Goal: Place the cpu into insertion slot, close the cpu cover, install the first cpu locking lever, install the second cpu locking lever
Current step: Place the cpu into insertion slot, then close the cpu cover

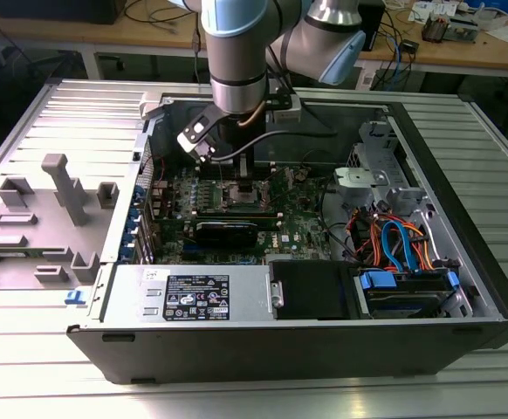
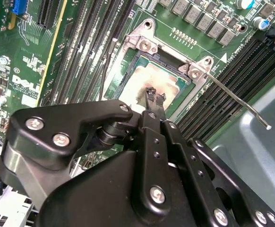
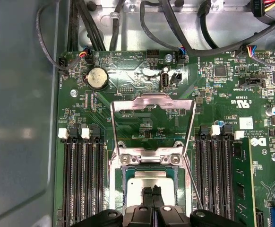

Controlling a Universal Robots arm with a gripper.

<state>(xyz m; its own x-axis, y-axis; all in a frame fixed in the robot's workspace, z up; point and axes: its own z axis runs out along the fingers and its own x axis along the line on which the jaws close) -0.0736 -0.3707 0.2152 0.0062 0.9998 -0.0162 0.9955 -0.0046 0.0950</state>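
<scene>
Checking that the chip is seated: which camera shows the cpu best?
The second wrist view: the cpu appears largest, lying in the insertion slot, the gripper covering one edge. The first wrist view shows it squarely, partly behind the gripper. In the exterior view it is a tiny patch under the arm.

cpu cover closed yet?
No: in the first wrist view the cpu cover stands hinged open beyond the insertion slot, with the cpu exposed.
</scene>
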